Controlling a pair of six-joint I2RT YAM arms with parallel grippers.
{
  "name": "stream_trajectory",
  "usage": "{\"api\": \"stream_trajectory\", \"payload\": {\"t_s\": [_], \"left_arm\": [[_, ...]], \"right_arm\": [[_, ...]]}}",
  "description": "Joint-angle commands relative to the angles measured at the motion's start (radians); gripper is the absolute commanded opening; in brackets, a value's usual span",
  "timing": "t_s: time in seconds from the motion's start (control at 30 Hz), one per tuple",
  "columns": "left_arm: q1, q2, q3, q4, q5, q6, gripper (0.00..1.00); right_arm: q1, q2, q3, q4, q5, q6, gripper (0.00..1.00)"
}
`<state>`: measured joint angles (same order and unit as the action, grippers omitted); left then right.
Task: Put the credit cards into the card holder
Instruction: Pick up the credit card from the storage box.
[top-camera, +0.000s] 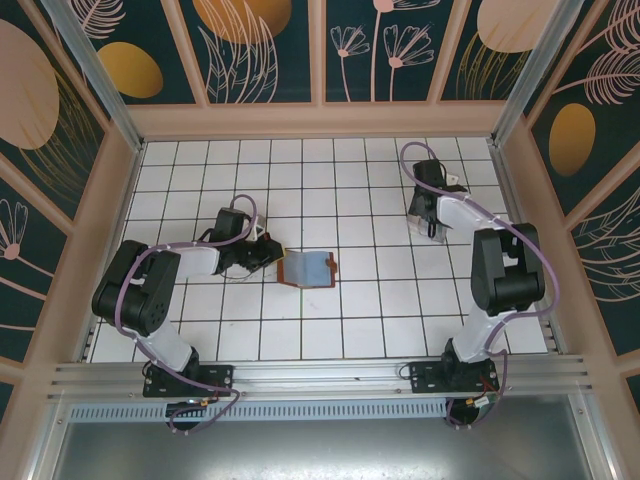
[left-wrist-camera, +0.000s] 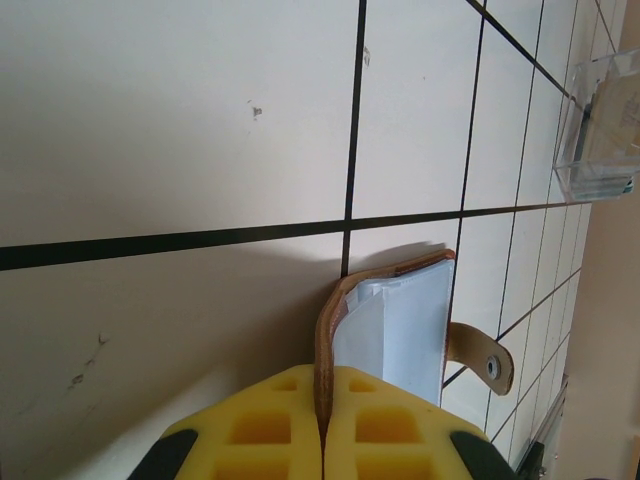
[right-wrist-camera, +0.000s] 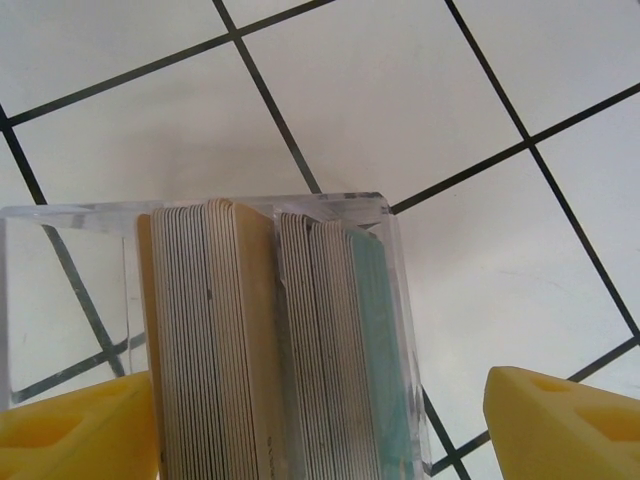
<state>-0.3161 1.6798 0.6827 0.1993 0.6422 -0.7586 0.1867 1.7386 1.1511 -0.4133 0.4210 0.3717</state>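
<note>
The left jaws are pressed together on the brown leather edge of the card holder (top-camera: 308, 267), which lies open near the middle of the tiled counter (top-camera: 380, 330). The right jaws stand spread to either side of the clear box (right-wrist-camera: 390, 215) of credit cards (right-wrist-camera: 240, 330), at the far right. The right jaws should probably pinch just one card and lift it straight up, with the left grip holding the flap raised.

Brown wallet (left-wrist-camera: 325, 345), pale blue plastic sleeves inside; yellow finger pads (left-wrist-camera: 260, 430) at its edge. White table (top-camera: 300, 180) with black grid under wallet. Clear box (right-wrist-camera: 300, 200) beyond wallet: cream and teal cards (right-wrist-camera: 220, 340).
</note>
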Motion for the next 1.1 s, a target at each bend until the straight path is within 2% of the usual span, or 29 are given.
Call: {"api": "stream_trajectory", "payload": {"t_s": [0.0, 0.17, 0.5, 0.7, 0.93, 1.07], "left_arm": [[0.002, -0.011, 0.01, -0.024, -0.005, 0.026, 0.0], [0.002, -0.004, 0.018, -0.034, -0.004, 0.031, 0.0], [0.002, 0.006, 0.014, -0.028, -0.006, 0.026, 0.0], [0.002, 0.006, 0.017, -0.032, -0.009, 0.025, 0.0], [0.002, 0.013, 0.014, -0.032, -0.005, 0.029, 0.0], [0.002, 0.017, 0.017, -0.035, 0.002, 0.035, 0.0]], "right_arm": [[-0.002, -0.052, -0.016, -0.024, 0.039, -0.004, 0.81], [-0.003, -0.07, -0.027, -0.011, 0.037, -0.006, 0.76], [-0.006, -0.071, -0.022, -0.005, 0.008, -0.016, 0.41], [-0.007, -0.086, -0.022, -0.003, -0.005, -0.024, 0.31], [-0.007, -0.084, -0.013, -0.009, -0.039, -0.058, 0.12], [-0.005, -0.083, -0.019, -0.004, -0.049, -0.072, 0.07]]}}
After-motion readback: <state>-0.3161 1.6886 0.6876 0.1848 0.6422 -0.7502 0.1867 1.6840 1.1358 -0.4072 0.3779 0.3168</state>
